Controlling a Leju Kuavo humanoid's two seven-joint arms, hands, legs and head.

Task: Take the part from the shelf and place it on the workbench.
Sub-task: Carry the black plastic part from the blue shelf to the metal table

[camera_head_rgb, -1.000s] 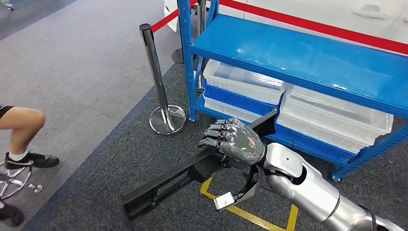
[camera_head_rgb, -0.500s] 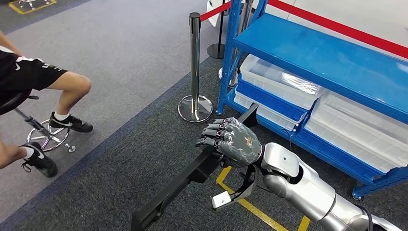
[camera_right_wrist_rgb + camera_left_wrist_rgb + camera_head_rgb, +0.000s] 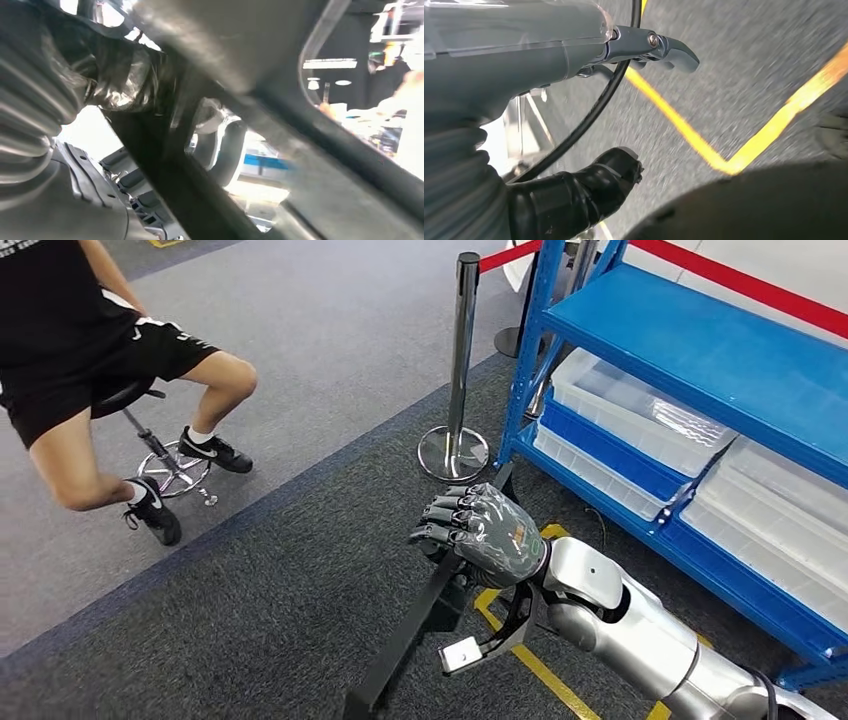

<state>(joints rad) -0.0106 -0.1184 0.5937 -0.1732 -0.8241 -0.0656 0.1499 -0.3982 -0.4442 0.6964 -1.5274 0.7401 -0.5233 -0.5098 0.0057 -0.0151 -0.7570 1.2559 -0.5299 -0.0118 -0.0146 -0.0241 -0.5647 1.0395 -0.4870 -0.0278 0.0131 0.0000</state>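
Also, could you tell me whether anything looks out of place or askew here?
Nothing stands out. The right hand holds the long black part slanting towards the floor, away from the blue shelf.

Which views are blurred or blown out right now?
Head view: sharp, evenly lit, glare streaks on the blue shelf. Left wrist view: carpet and yellow floor tape smeared by motion blur. Right wrist view: the black part is soft and close, background blurred, bright patches blown out behind the right hand.
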